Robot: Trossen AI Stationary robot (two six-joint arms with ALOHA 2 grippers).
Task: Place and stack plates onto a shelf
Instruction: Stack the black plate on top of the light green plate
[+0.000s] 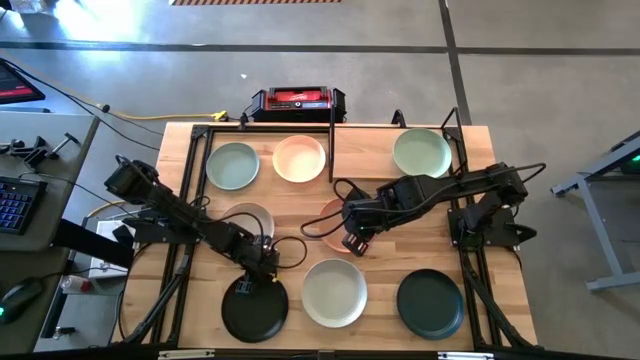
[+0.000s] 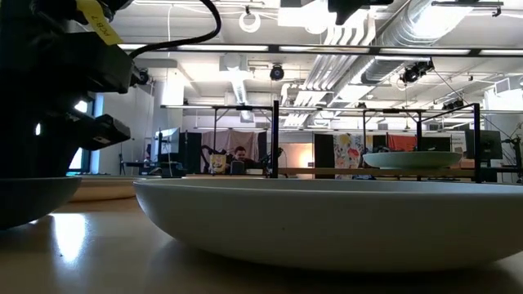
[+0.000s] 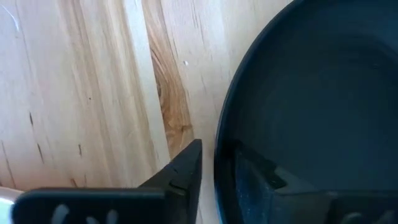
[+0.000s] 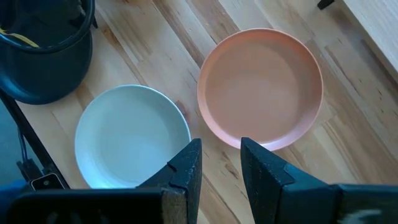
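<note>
Two claws: left claw (image 1: 245, 288) straddles black plate (image 1: 255, 312) rim, half-closed; right claw (image 1: 352, 243) parted, empty, above pink plate (image 4: 260, 87).

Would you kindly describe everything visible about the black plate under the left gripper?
The black plate is a round, shallow, matte dish lying flat on the table near its front edge, left of the pale green plate. The left gripper straddles its rim: in the left wrist view one finger sits outside on the wood, the other inside the dish. The plate is not lifted.
</note>
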